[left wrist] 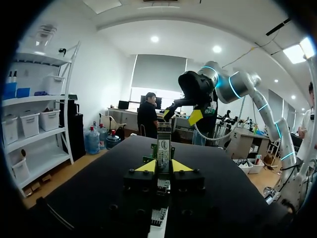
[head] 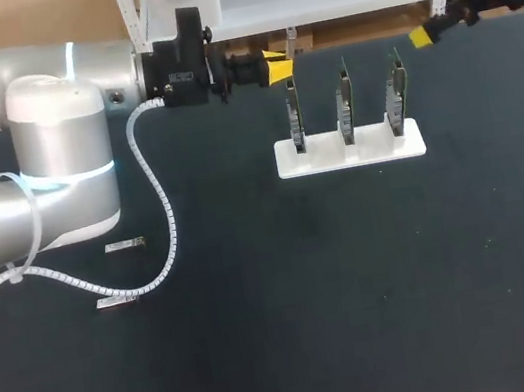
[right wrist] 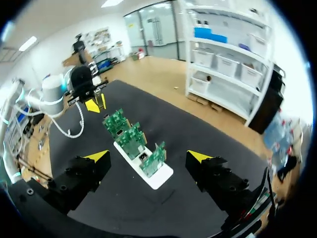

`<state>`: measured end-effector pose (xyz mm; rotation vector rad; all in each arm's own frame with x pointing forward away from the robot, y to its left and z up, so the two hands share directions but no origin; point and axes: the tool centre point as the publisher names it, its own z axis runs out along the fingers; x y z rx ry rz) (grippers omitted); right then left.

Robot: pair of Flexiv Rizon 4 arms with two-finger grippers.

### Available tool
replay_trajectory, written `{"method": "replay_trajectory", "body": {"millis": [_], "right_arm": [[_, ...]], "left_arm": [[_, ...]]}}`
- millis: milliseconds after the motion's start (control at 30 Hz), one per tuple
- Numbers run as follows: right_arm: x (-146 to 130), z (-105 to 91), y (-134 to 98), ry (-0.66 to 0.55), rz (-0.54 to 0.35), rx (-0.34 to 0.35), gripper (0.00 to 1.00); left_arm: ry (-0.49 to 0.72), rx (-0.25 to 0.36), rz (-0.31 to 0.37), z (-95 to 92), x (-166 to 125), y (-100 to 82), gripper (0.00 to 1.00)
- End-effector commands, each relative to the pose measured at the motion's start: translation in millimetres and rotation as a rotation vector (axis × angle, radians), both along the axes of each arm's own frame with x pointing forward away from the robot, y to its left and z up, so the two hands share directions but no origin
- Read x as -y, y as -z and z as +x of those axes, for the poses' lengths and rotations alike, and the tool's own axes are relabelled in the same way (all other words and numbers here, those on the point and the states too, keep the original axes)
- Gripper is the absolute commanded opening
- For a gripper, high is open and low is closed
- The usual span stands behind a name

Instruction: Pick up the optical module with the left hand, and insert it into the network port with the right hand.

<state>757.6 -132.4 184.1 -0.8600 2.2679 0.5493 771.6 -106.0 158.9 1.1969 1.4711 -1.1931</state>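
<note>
Over table (head: 360,290) — optical module (left wrist: 164,141) in left tool (left wrist: 164,167)

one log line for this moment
left gripper: shut on module | right gripper: open | boards: three in white stand | insertion: not done

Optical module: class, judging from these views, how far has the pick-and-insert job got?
Done: the optical module is off the table, clamped in the left gripper's fingers. In hand: it is held up, facing the right gripper, which is open and empty. Left: handover, then insertion into a board on the white holder.
</note>
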Motion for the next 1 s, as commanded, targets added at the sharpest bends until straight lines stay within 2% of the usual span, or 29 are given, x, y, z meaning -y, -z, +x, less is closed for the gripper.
{"method": "replay_trajectory", "body": {"millis": [33, 300, 500, 800, 1000], "right_arm": [[-23, 29.4, -4, -0.261, 0.15, -0.121, 1.0], [-50, 33.2, -12, -0.438, 0.199, -0.091, 1.0], [-66, 23.7, -12, -0.514, 0.211, -0.062, 1.0], [-87, 8.9, -7, -0.592, 0.223, -0.009, 1.0], [-100, 4.7, -5, -0.6, 0.213, 0.033, 1.0]], "left_arm": [[-0.001, 0.001, 0.001, 0.4, 0, 0.1, 0.0], [-0.001, 0.001, 0.001, 0.4, 0, 0.1, 0.0], [-0.001, 0.001, 0.001, 0.4, 0, 0.1, 0.0], [-0.001, 0.001, 0.001, 0.4, 0, 0.1, 0.0], [-0.001, 0.001, 0.001, 0.4, 0, 0.1, 0.0]]}}
